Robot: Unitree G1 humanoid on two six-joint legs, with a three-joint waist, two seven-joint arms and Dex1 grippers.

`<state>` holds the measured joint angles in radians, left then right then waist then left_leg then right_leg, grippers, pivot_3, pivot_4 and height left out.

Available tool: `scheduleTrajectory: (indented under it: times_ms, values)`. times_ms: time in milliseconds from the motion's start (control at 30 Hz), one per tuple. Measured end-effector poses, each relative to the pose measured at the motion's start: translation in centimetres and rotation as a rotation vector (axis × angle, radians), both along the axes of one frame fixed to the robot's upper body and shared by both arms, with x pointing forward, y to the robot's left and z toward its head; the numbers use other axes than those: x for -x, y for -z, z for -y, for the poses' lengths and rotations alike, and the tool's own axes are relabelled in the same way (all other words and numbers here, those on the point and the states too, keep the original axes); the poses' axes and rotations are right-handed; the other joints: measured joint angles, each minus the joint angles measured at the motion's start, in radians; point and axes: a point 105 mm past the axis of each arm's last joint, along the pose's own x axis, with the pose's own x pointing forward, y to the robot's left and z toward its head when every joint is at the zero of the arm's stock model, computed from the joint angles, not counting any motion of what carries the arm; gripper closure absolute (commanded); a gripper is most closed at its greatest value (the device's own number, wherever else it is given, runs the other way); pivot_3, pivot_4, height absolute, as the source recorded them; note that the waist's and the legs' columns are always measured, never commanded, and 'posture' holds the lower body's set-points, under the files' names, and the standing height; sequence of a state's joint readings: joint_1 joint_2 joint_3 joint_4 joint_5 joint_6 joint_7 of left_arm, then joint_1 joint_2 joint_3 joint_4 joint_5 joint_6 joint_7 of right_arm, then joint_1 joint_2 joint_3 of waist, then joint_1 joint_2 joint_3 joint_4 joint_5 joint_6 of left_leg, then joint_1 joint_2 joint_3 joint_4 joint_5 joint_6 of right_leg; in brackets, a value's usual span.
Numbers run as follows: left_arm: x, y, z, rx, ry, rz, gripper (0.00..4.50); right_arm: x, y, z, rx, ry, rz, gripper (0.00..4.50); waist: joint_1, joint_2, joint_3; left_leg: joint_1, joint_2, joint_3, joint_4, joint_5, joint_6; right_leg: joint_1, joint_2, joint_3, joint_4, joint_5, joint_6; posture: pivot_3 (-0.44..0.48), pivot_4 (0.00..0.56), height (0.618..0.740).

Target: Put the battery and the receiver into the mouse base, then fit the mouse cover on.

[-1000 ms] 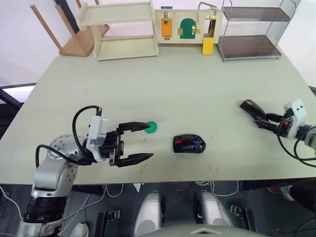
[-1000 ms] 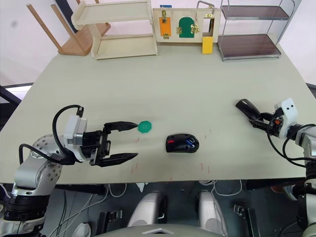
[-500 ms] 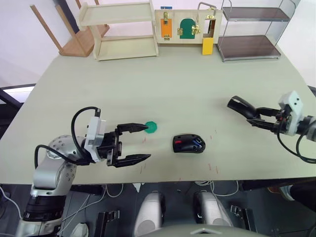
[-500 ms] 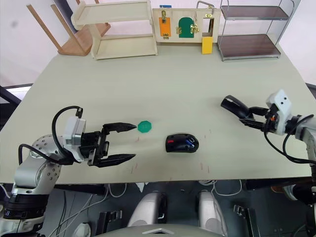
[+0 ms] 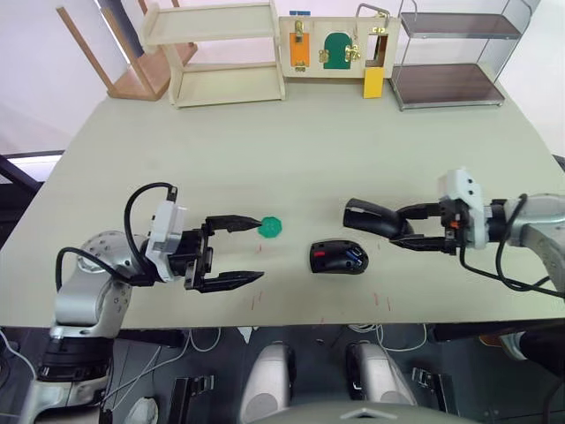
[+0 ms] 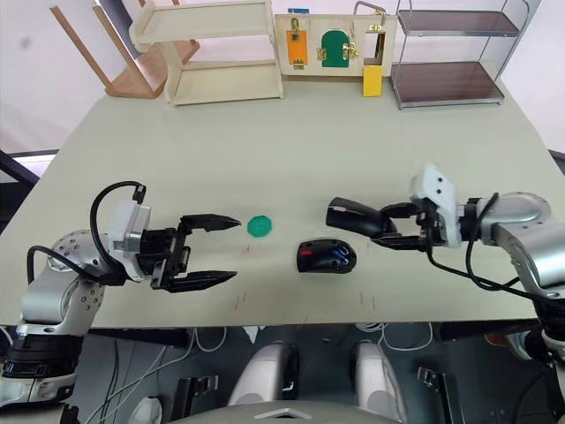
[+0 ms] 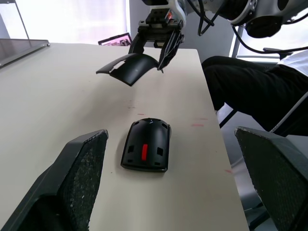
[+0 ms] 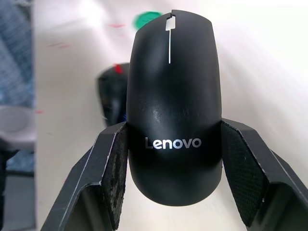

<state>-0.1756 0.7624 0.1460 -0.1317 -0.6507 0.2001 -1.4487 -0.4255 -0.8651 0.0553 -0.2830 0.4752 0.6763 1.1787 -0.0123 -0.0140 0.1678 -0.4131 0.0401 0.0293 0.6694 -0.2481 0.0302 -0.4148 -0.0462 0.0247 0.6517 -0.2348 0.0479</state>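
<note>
We record: right pincer (image 5: pixel 408 230) clamped on the Lenovo mouse cover (image 5: pixel 371 218), held above the surface (image 5: pixel 353 141) just beside the mouse base (image 5: pixel 338 258). Left pincer (image 5: pixel 237 251) spread wide near the green tray (image 5: pixel 271 228).

Bright, even light with soft shadows; the right wrist view's background is blurred and washed out.

We count 1 mouse base (image 5: pixel 338 257); 1 mouse cover (image 5: pixel 374 218); 1 green tray (image 5: pixel 271 228); 2 grippers, left (image 5: pixel 236 252) & right (image 5: pixel 422 227); 1 battery (image 5: pixel 355 259) inside base.
</note>
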Motion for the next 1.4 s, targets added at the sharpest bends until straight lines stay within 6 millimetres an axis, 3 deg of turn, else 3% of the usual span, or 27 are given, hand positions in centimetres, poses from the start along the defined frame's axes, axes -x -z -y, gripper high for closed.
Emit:
scheduleTrajectory:
  times_ms: [400, 733, 1033, 1400]
  values:
    - [-0.3, -0.2, -0.3, -0.029, 0.017, -0.005, 0.0, 0.7, -0.3, -4.0, 0.12, -0.158, 0.014, 2.23, -0.001, 0.0, 0.0, -0.001, 0.0, -0.001, 0.0, 0.0, 0.0, -0.001, 0.0, -0.001, 0.0, 0.0, 0.0, 0.0, 0.15, 0.74]
    - [-0.1, 0.0, 0.0, -0.062, 0.049, -0.015, 0.0, 0.4, 1.8, -7.0, 0.302, -0.256, 0.014, 2.23, -0.001, 0.0, 0.0, -0.002, 0.0, -0.002, 0.0, 0.0, 0.0, -0.002, 0.0, -0.002, 0.001, 0.0, 0.0, 0.0, 0.15, 0.74]
    - [-0.2, 0.0, -0.1, -0.067, 0.039, -0.022, 0.0, 0.1, 3.4, -7.0, 0.433, -0.224, -0.021, 2.23, -0.001, 0.0, 0.0, -0.002, 0.0, -0.002, 0.0, 0.0, 0.0, -0.003, 0.0, -0.002, 0.002, 0.0, 0.0, 0.0, 0.15, 0.74]
    - [0.0, -0.1, 0.2, -0.072, 0.04, -0.019, 0.0, -0.3, 3.2, -7.5, 0.444, -0.19, -0.018, 2.23, 0.0, 0.0, 0.0, -0.002, 0.0, -0.003, 0.0, 0.0, 0.0, -0.003, 0.0, -0.003, 0.003, 0.0, 0.001, 0.0, 0.15, 0.74]
